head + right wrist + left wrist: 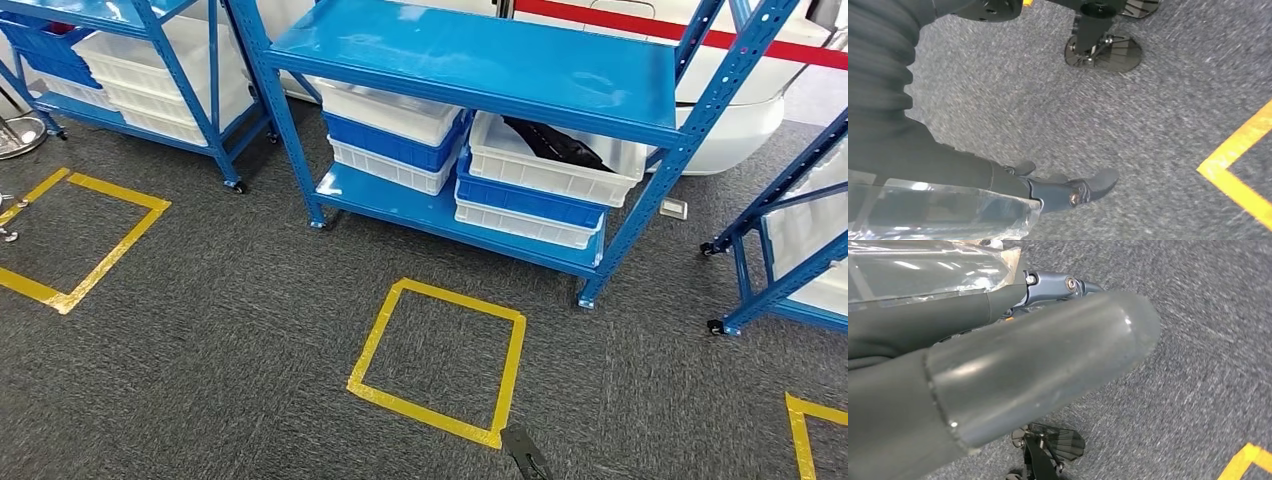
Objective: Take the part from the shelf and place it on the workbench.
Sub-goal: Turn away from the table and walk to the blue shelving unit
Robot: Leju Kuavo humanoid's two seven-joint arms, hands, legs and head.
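Hanging over grey carpet (1158,125), empty: left hand (1013,365) and right hand (1068,192), fingers loosely extended. Beyond, yellow tape square (437,360); farther, blue steel shelf (470,60), black part (555,143) inside white plastic bin (550,165) at lower deck's right end.

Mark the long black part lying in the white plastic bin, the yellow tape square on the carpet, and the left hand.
Black part (553,142), head view, middle.
Yellow tape square (455,297), head view, far edge.
Left hand (1013,365), left wrist view, thumb.

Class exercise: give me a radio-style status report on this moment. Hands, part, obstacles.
Left hand and right hand hang over carpet, holding nothing. Black part sits in white bin on blue shelf. Floor ahead unobstructed.
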